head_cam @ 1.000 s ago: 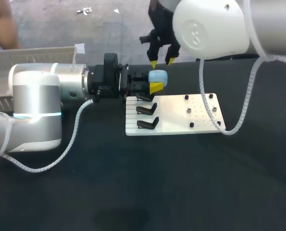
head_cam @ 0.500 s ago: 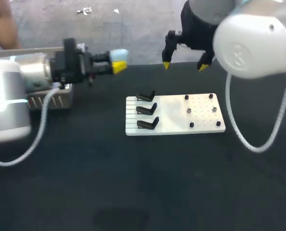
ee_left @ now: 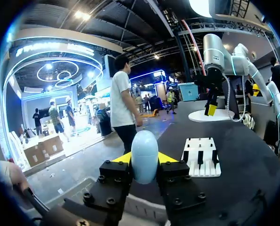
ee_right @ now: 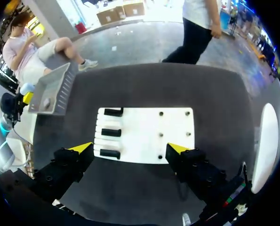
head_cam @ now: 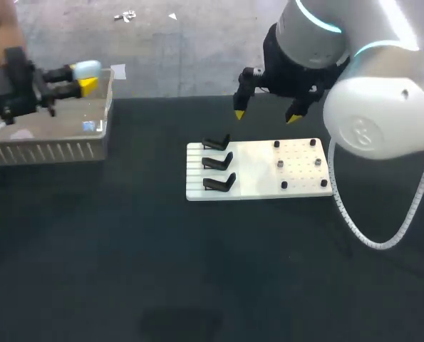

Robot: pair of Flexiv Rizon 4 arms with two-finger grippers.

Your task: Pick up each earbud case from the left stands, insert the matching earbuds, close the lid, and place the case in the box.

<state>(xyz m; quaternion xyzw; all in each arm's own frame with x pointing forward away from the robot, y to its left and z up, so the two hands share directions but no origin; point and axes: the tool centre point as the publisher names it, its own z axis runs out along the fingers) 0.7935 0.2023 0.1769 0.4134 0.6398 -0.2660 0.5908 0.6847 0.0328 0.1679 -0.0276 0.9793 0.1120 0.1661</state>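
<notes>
My left gripper (head_cam: 83, 78) is shut on a light blue earbud case (head_cam: 88, 68) with its lid closed, held over the grey box (head_cam: 62, 149) at the table's far left. In the left wrist view the earbud case (ee_left: 144, 157) stands upright between the yellow fingertips (ee_left: 122, 158). My right gripper (head_cam: 264, 115) hangs open and empty above the back edge of the white board (head_cam: 258, 171). Three black stands (head_cam: 217, 162) on the board's left side carry nothing. In the right wrist view the white board (ee_right: 142, 134) lies ahead of my open right gripper (ee_right: 129, 147).
Several small black pegs (head_cam: 297, 164) dot the right half of the board. A small item (head_cam: 90, 126) lies inside the box. A white round disc (ee_right: 263, 148) sits at the table's edge beside the right gripper. Bare black tabletop (head_cam: 197, 271) fills the near side.
My left arm carried the blue case from the stands leftward to above the box. My right gripper opened wide and shifted right and slightly toward the board.
</notes>
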